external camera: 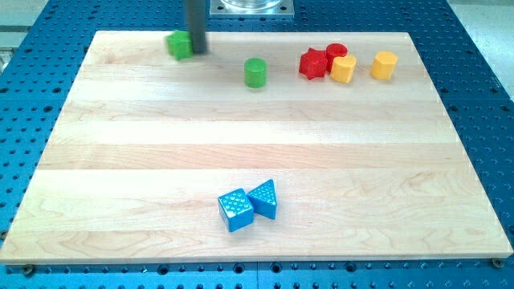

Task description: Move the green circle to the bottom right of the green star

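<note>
- My tip point(196, 51) sits at the view's top left, touching the blurred green star point(180, 45); no gripper here, nothing held
- Green circle point(255, 72) lies right of and slightly below the star, well apart; still needs pushing closer, I judge

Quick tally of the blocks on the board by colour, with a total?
Green: 2, the green circle and a green block beside my tip, shape unclear
Red: 2, the red star and a red cylinder
Yellow: 2, one yellow block and another yellow block
Blue: 2, the blue cube and the blue triangle
Total: 8
</note>
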You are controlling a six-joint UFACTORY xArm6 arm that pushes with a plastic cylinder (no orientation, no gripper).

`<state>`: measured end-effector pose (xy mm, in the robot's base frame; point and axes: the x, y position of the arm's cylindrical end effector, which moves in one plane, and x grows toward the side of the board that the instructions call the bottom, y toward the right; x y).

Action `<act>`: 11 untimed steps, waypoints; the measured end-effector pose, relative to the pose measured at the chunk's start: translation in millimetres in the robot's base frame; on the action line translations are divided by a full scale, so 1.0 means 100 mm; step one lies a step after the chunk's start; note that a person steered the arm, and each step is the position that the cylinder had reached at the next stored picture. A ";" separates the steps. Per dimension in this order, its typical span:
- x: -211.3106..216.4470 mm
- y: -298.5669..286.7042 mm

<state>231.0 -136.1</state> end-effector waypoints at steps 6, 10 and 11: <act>1.01 1.27; 0.61 0.38; 1.12 0.90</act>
